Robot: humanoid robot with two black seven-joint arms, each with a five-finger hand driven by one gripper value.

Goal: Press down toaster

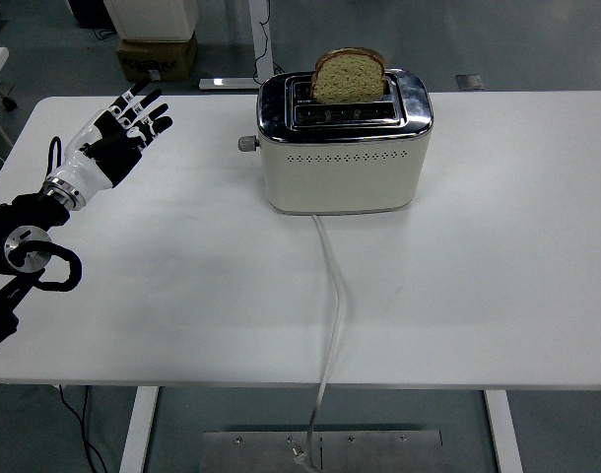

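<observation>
A: How many things are on the table [498,296]?
B: One toaster [342,148] at the far middle, one bread slice [348,77] standing up out of its slot, one cord [332,296] running to the near edge.
A: Hands?
B: One, the left hand [118,133], fingers spread, holding nothing, well left of the toaster.

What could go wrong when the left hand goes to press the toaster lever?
The left hand is open, well left of the toaster, so it may hit the small lever knob sideways and push the toaster. The bread slice stands high and could tip. The white cord might snag.
</observation>
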